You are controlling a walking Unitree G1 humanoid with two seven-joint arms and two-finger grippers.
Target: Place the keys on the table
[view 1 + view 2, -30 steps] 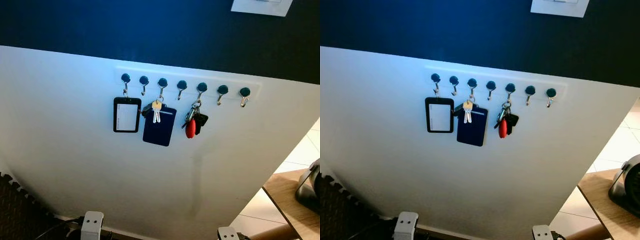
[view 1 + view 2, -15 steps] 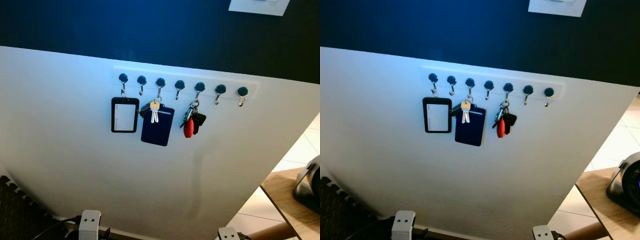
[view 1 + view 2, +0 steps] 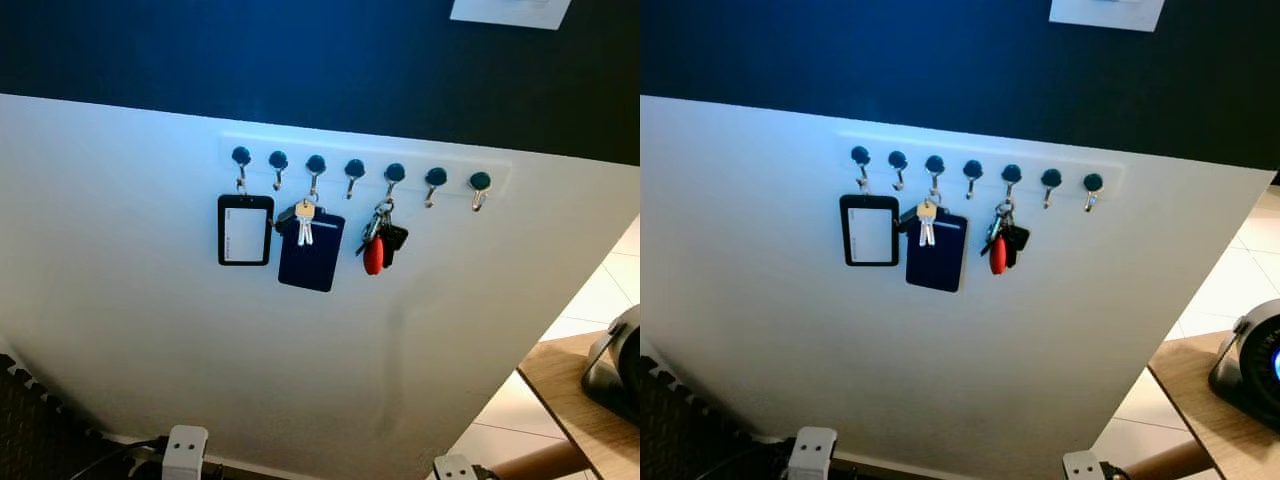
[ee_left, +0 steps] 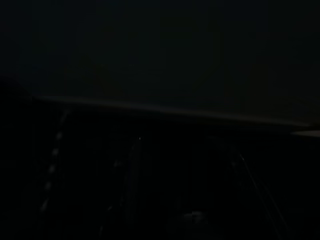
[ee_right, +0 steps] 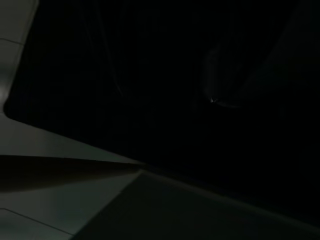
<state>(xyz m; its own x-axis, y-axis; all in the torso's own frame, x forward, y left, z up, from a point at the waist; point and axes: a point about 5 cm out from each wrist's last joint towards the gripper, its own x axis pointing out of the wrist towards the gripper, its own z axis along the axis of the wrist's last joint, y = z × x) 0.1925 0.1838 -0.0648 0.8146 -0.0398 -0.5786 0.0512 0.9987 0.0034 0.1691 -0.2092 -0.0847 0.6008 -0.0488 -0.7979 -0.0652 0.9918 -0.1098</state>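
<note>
A: In the left eye view, where are the keys?

B: The bunch of metal keys with a red oval fob and a black fob (image 3: 380, 240) hangs on the fifth hook of the white rail of seven dark-knobbed metal hooks (image 3: 362, 167), on the smooth white wall panel (image 3: 150, 330). Its long axis is vertical. To its left hang a small bunch of silver keys (image 3: 303, 222) in front of a dark blue flat card holder (image 3: 310, 250), and a black-framed badge holder (image 3: 245, 230).

A: And the arms?

B: I see just two pale wrist parts at the lower edge: the left arm (image 3: 183, 452) and the right arm (image 3: 452, 467). The keys are high above both and between them, a little toward the right one, so I judge the right arm is nearer (the reach must go up and forward). Whether the fingers of either claw are spread or pressed together, I cannot tell.

A: The right eye view?

B: The same scene. The light brown wooden table (image 3: 1210, 420) is at the lower right, well apart from the keys, with a grey rounded appliance (image 3: 1250, 360) on it. A white plate (image 3: 1107, 12) sits on the dark blue upper wall.

A: The left wrist view?

B: Very dark; I can make out a faint pale line, nothing more.

A: The right wrist view?

B: Also dark, with a pale tiled floor (image 5: 75, 200) in one corner. The arm seems to hang idle.
</note>
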